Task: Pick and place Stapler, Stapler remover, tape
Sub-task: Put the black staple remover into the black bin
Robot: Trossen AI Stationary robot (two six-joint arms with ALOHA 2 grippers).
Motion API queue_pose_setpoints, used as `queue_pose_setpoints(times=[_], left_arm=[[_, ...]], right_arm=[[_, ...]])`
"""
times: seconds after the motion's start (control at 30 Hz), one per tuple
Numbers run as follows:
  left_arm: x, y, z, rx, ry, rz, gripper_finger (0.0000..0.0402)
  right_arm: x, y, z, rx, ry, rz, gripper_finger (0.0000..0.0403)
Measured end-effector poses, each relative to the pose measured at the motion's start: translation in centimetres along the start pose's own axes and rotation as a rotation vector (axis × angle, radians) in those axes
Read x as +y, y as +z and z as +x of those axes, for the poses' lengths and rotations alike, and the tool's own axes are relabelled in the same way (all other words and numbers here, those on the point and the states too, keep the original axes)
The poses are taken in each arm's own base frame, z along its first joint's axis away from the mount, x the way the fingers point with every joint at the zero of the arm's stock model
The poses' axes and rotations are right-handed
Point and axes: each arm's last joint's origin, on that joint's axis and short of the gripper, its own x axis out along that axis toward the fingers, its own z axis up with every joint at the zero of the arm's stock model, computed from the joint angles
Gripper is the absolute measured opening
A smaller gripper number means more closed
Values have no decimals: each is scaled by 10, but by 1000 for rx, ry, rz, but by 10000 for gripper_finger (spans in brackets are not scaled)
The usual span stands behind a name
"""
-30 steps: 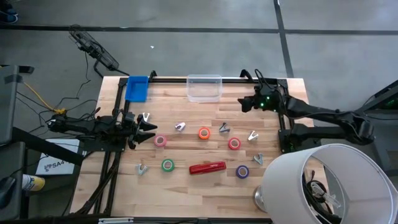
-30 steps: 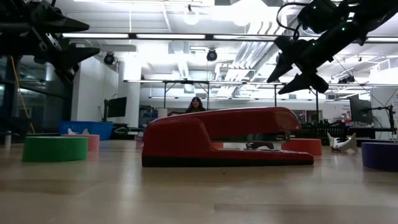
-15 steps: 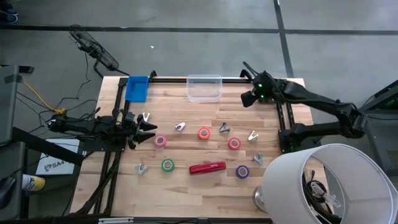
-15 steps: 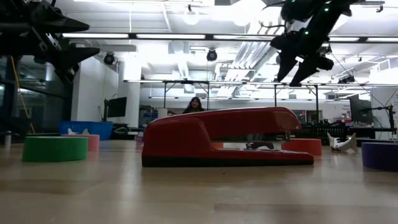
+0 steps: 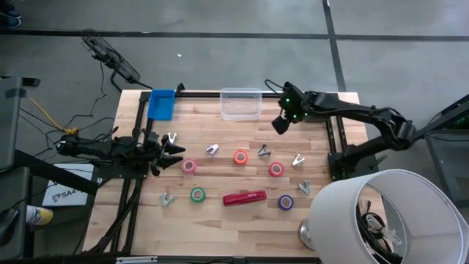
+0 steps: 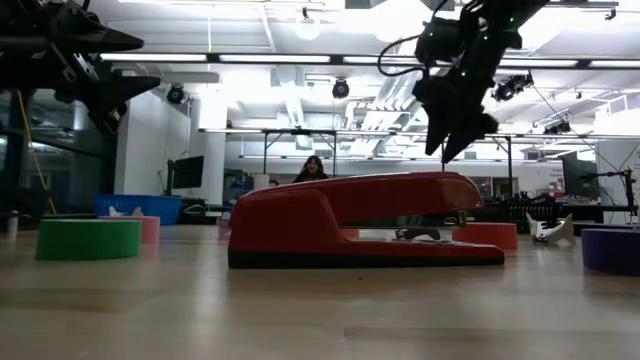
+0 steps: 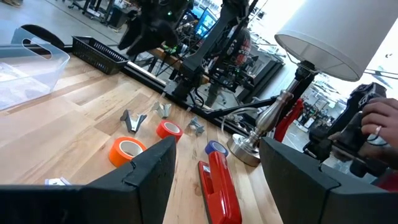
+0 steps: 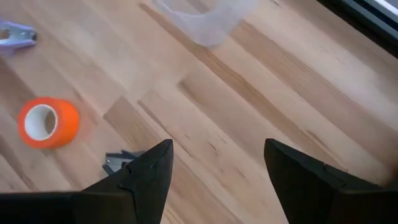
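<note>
The red stapler (image 5: pixel 245 197) lies flat on its dark underside near the table's front middle, and it fills the low view (image 6: pixel 360 220). Tape rolls lie flat around it: pink (image 5: pixel 189 166), green (image 5: pixel 197 194), orange (image 5: pixel 240 156), red (image 5: pixel 275 169), purple (image 5: pixel 285 202). Several silvery staple removers, one of them (image 5: pixel 263 151), are scattered among them. My right gripper (image 5: pixel 279 125) hangs open in the air, pointing steeply down over bare wood right of the clear bin. My left gripper (image 5: pixel 174 152) waits open and level at the table's left edge.
A clear plastic bin (image 5: pixel 240 103) and a blue bin (image 5: pixel 161 104) stand at the far edge. A lamp with a white shade (image 5: pixel 381 213) covers the near right corner. A person's hand (image 7: pixel 379 124) shows beyond the table.
My right gripper has sunk a little and barely shifted sideways, staying just right of the clear bin. It has tipped from a slant to pointing steeply down and has rolled a little. It stays open. No object has moved.
</note>
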Motion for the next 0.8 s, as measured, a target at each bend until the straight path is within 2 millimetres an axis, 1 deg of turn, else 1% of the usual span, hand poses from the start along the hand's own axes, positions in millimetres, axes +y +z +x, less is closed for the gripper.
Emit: queue_pose_setpoints(times=[0.13,0.23,0.53,0.67,0.8], left_arm=[[0,0,0,1,0,0,229],[0,0,0,0,0,0,229],[0,0,0,0,0,0,229],[0,0,0,0,0,0,229],[0,0,0,0,0,0,229]], right_arm=[[2,0,9,32,61,-40,243],[4,2,13,35,103,-116,243],[12,0,14,5,68,-385,243],[21,-2,14,-11,103,-543,243],[29,-3,14,-27,142,-661,243]])
